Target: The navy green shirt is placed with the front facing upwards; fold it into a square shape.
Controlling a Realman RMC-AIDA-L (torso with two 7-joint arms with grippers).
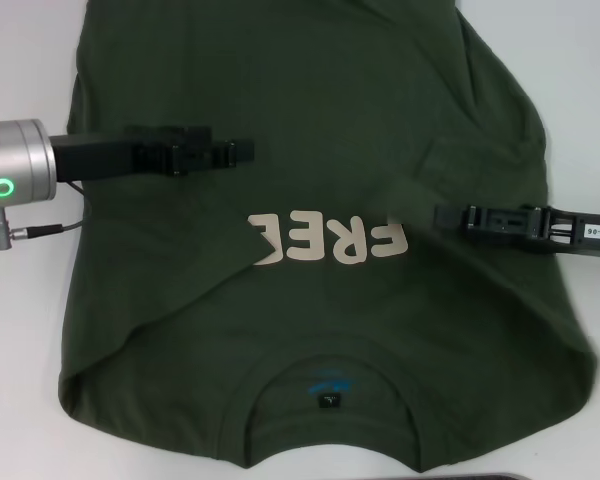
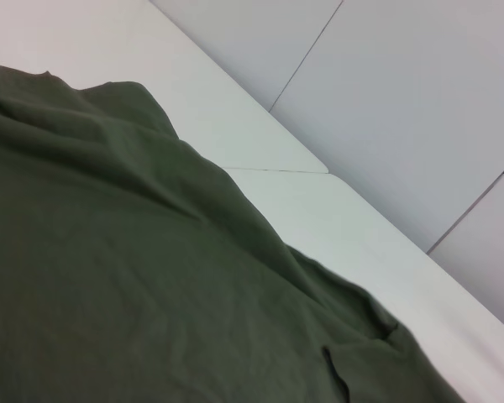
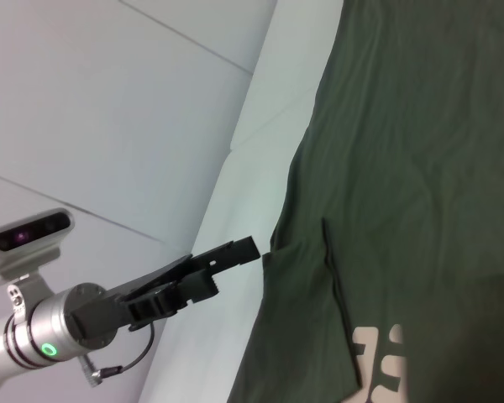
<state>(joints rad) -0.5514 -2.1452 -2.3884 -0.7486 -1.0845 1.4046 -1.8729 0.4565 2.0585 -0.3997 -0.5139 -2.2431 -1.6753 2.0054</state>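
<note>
The navy green shirt (image 1: 310, 290) fills most of the head view, spread on a white table (image 1: 20, 380) with its ribbed crew neck and blue-printed label at the bottom centre and the cream "FREE" lettering across the middle. Both sleeves look already turned inward, leaving soft diagonal creases at upper right and lower left, so I judge the side folds done and the lengthwise fold into a square still to come. The cloth is matte, limp cotton with shallow wrinkles. The left gripper (image 1: 242, 152) reaches in from the left edge over the shirt's upper middle, its slim black fingers wide open and empty. The right gripper (image 1: 450, 216) enters from the right edge beside the lettering; whether it pinches cloth I cannot tell.
</note>
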